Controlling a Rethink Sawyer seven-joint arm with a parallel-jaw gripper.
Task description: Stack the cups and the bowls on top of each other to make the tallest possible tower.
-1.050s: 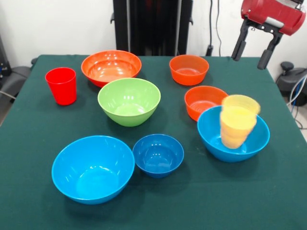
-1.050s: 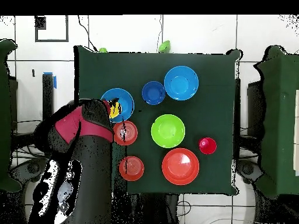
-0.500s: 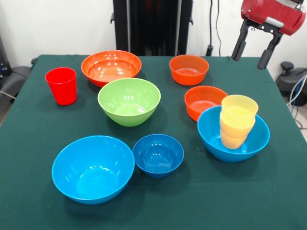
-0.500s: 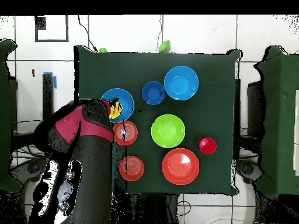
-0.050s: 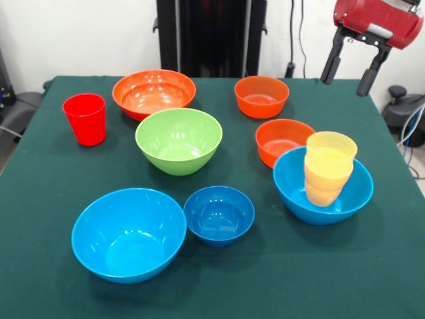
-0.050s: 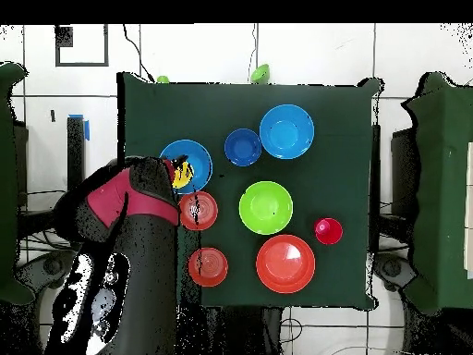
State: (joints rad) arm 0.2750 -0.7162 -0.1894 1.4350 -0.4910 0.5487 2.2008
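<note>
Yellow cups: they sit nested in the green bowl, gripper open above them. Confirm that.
Not quite. The yellow cups sit nested in a light-blue bowl, not the green bowl, as the front view shows. The gripper is open above them.

You have a counter [image 5: 40,266] under a dark green cloth. Behind it you see a white wall [image 5: 80,33], a black post [image 5: 211,36] and a cable [image 5: 293,30] hanging beside that post. From above you can pick out a pale tiled floor [image 6: 314,51], a blue tape strip [image 6: 86,128] and another green-covered counter [image 6: 443,176] at the edge.
</note>
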